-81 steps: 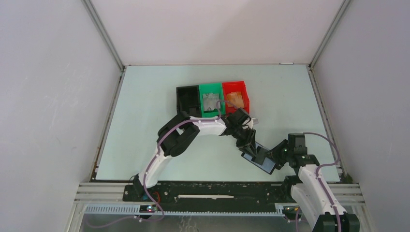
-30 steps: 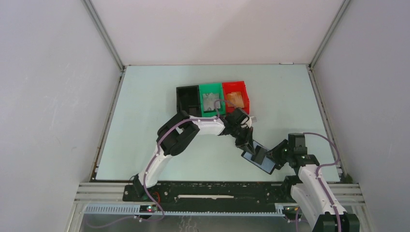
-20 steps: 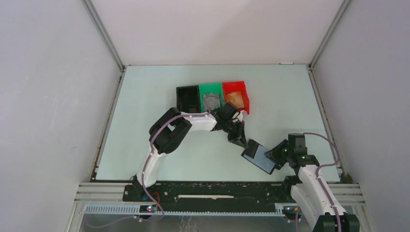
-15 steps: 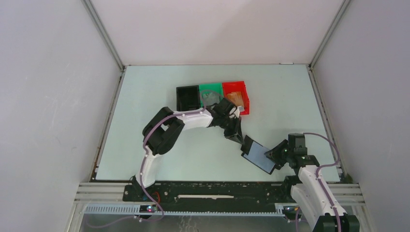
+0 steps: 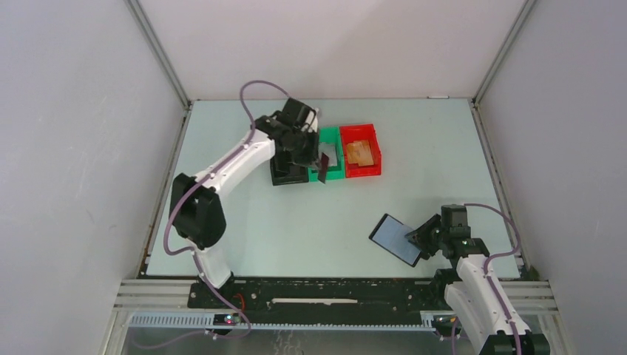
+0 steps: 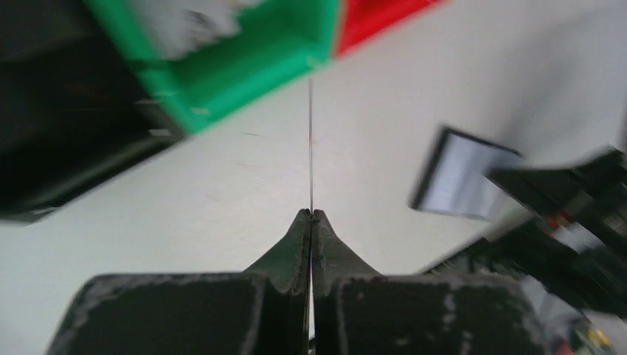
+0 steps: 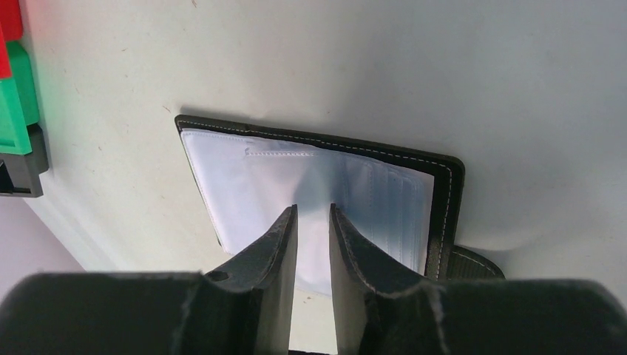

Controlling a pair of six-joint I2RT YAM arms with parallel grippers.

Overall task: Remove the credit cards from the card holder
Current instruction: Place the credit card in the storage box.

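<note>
The card holder (image 5: 393, 238) lies open on the table, clear sleeves up, and also shows in the right wrist view (image 7: 310, 177) and, blurred, in the left wrist view (image 6: 462, 174). My right gripper (image 5: 421, 235) sits over its near edge by the strap tab (image 7: 473, 262); its jaws (image 7: 313, 208) stand a narrow gap apart with nothing between them. My left gripper (image 5: 318, 157) is shut (image 6: 311, 213) on a thin credit card (image 6: 310, 148), seen edge-on and held over the green bin's front edge (image 5: 324, 164). Orange-tan cards (image 5: 360, 151) lie in the red bin.
A black bin (image 5: 288, 176), a green bin (image 5: 334, 159) and a red bin (image 5: 367, 166) stand in a row at mid-table. Greyish cards show blurred in the green bin (image 6: 185, 22). White walls enclose the table on three sides.
My left arm has swung away from the card holder, up and left to the bins, carrying a card. The holder now lies uncovered and open. The right arm has not moved.
</note>
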